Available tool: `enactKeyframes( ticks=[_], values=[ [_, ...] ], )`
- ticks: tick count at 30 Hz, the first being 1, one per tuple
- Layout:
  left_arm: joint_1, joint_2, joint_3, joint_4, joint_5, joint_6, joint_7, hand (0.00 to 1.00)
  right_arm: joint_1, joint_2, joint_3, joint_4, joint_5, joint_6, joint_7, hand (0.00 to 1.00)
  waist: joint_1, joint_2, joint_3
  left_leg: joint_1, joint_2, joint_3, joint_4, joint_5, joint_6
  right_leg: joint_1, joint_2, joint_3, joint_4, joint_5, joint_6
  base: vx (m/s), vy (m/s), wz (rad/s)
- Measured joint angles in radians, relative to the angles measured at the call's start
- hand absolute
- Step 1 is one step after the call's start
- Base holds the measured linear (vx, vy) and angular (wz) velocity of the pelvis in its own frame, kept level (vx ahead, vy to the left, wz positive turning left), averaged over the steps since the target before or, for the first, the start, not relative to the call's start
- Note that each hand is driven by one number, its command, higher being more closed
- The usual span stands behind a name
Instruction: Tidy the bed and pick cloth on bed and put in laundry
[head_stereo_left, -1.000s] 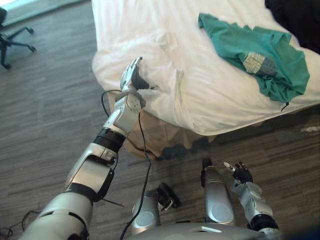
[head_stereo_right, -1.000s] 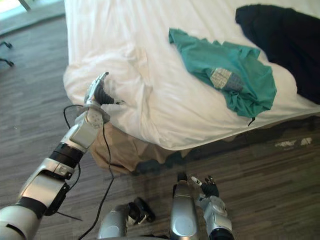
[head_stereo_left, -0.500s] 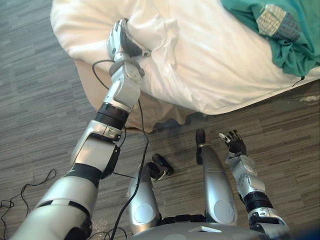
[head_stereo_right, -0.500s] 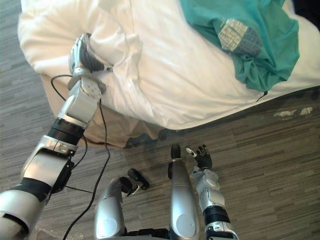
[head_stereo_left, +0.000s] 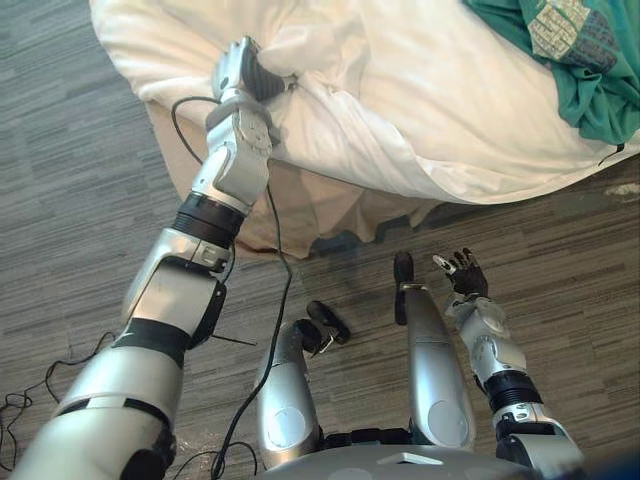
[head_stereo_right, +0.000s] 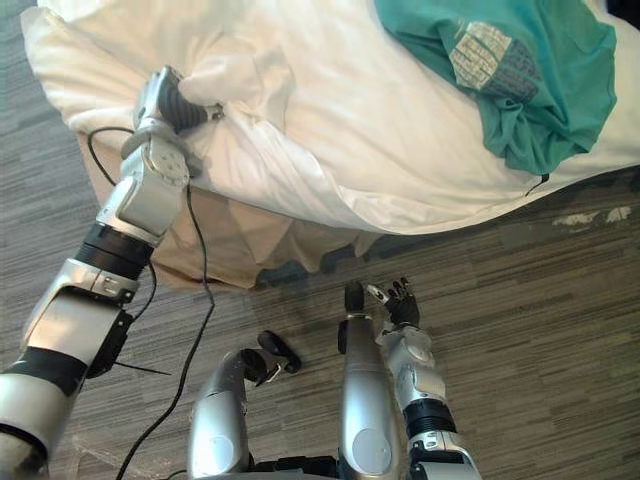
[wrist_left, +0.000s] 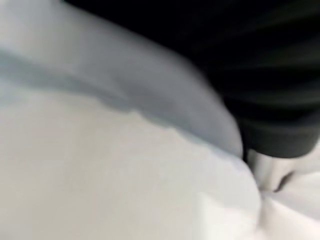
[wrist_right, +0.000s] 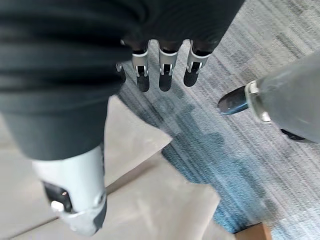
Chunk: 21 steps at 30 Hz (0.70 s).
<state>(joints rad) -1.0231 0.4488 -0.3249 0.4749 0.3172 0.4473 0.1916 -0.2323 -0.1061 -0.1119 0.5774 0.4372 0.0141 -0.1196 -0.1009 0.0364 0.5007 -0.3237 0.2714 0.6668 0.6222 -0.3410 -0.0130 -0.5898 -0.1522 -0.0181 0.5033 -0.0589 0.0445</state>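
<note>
A white bed sheet (head_stereo_left: 420, 110) covers the bed, and a teal cloth (head_stereo_right: 500, 70) lies crumpled on it at the far right. My left hand (head_stereo_left: 243, 72) is at the bed's near corner, its fingers curled into a bunched fold of the sheet (head_stereo_right: 235, 75). The sheet is drawn up around that hand, and white cloth (wrist_left: 125, 175) lies right against its dark cover in the left wrist view. Low over the floor in front of the bed hangs my right hand (head_stereo_left: 463, 274), its fingers (wrist_right: 165, 75) straight and empty.
A beige bed skirt (head_stereo_left: 300, 205) shows under the lifted edge of the sheet and reaches the floor. Grey wood-pattern flooring (head_stereo_left: 70, 180) runs to the left of and in front of the bed.
My left hand has gone from straight fingers to a grip on the sheet and has gathered it up at the corner. The camera has tilted down. The right hand stays open.
</note>
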Motion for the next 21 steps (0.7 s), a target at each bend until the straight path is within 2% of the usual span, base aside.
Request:
enactKeyframes(
  ticks=[3, 9, 11, 12, 14, 17, 19, 21],
  values=[
    [0.055, 0.006, 0.001, -0.023, -0.050, -0.062, -0.013, 1.00, 0.023, -0.002, 0.000, 0.003, -0.008, -0.001, 0.001, 0.00, 0.001, 0.002, -0.001, 0.038, -0.027, -0.022, -0.050, 0.022, 0.001, 0.056, -0.020, -0.029, -0.033, 0.002, 0.004, 0.01, -0.007, 0.24],
    [0.226, 0.040, 0.013, -0.086, -0.152, -0.228, -0.035, 1.00, 0.107, -0.007, 0.000, 0.011, -0.008, -0.002, 0.003, 0.00, 0.038, 0.006, -0.007, 0.158, -0.066, -0.025, -0.174, 0.070, -0.015, 0.185, -0.029, -0.060, -0.111, 0.007, 0.010, 0.06, -0.020, 0.10],
    [0.305, 0.040, 0.023, -0.100, -0.152, -0.287, -0.041, 1.00, 0.141, -0.007, 0.000, 0.029, -0.008, -0.002, 0.005, 0.00, 0.045, 0.007, -0.046, 0.181, -0.076, -0.034, -0.222, 0.091, -0.024, 0.217, -0.031, -0.083, -0.140, 0.007, 0.010, 0.10, -0.028, 0.18],
    [0.343, 0.040, 0.023, -0.100, -0.151, -0.315, -0.042, 0.00, 0.158, -0.007, -0.002, 0.043, -0.009, -0.002, 0.008, 0.00, 0.052, 0.005, -0.072, 0.189, -0.081, -0.038, -0.246, 0.102, -0.030, 0.226, -0.030, -0.091, -0.154, 0.007, 0.010, 0.13, -0.045, 0.20],
    [0.442, 0.039, 0.039, -0.100, -0.151, -0.376, -0.043, 0.00, 0.193, -0.006, -0.012, 0.080, -0.009, -0.001, 0.012, 0.00, 0.064, 0.004, -0.106, 0.243, -0.092, -0.046, -0.306, 0.130, -0.046, 0.285, -0.026, -0.114, -0.191, 0.007, 0.010, 0.15, -0.045, 0.17],
    [0.591, 0.031, 0.081, -0.100, -0.152, -0.436, -0.042, 0.00, 0.223, -0.001, -0.036, 0.160, -0.009, 0.000, 0.019, 0.00, 0.064, 0.003, -0.155, 0.295, -0.106, -0.066, -0.380, 0.167, -0.061, 0.353, -0.022, -0.152, -0.244, 0.007, 0.009, 0.11, -0.043, 0.22],
    [0.671, 0.018, 0.101, -0.099, -0.151, -0.456, -0.042, 0.00, 0.233, 0.001, -0.051, 0.219, -0.008, 0.002, 0.019, 0.00, 0.062, 0.003, -0.160, 0.339, -0.112, -0.084, -0.427, 0.184, -0.068, 0.407, -0.015, -0.175, -0.279, 0.010, 0.008, 0.08, -0.033, 0.28],
    [0.768, -0.016, 0.126, -0.090, -0.151, -0.459, -0.041, 0.00, 0.247, 0.004, -0.074, 0.284, -0.003, 0.006, 0.019, 0.00, 0.063, 0.006, -0.192, 0.363, -0.116, -0.102, -0.472, 0.201, -0.074, 0.452, -0.001, -0.196, -0.338, 0.031, 0.009, 0.08, -0.024, 0.20]
  ],
)
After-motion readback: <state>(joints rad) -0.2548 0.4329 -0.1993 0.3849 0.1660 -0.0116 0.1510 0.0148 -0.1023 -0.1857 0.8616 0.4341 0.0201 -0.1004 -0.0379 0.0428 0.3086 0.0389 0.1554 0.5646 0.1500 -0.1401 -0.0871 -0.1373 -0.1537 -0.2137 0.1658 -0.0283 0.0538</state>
